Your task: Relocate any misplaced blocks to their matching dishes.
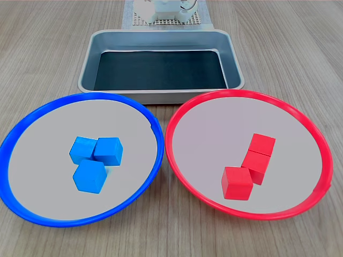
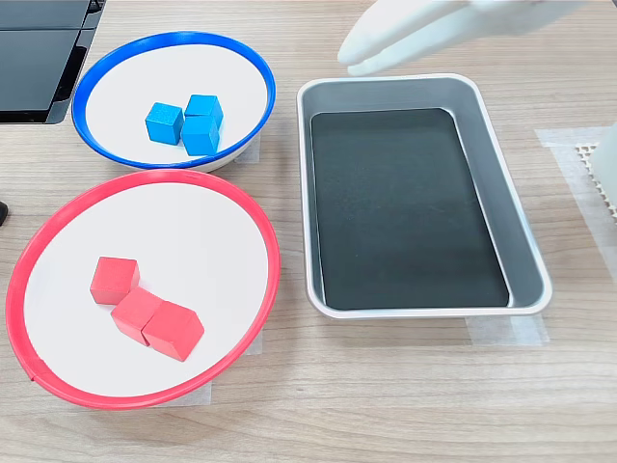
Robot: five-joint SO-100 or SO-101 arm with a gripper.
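Observation:
Three blue blocks [image 1: 96, 158] [image 2: 188, 123] lie clustered in the blue-rimmed dish [image 1: 102, 95] [image 2: 174, 37]. In the red-rimmed dish [image 1: 241, 92] [image 2: 145, 175] three red blocks [image 1: 249, 166] [image 2: 145, 309] sit touching in a row. No block lies outside a dish. My white gripper [image 2: 352, 60] hangs blurred above the far corner of the tray at the top of the second exterior view. Nothing shows between its fingers, and the blur hides how the jaws stand. The first exterior view shows only the arm's white base [image 1: 163, 9].
A silver metal tray [image 1: 161, 35] [image 2: 525, 260] with a dark bottom holds nothing and stands between the dishes and the arm's base. A dark flat device [image 2: 39, 58] sits at the second exterior view's top left. The base rests on a white perforated mat [image 2: 600, 164].

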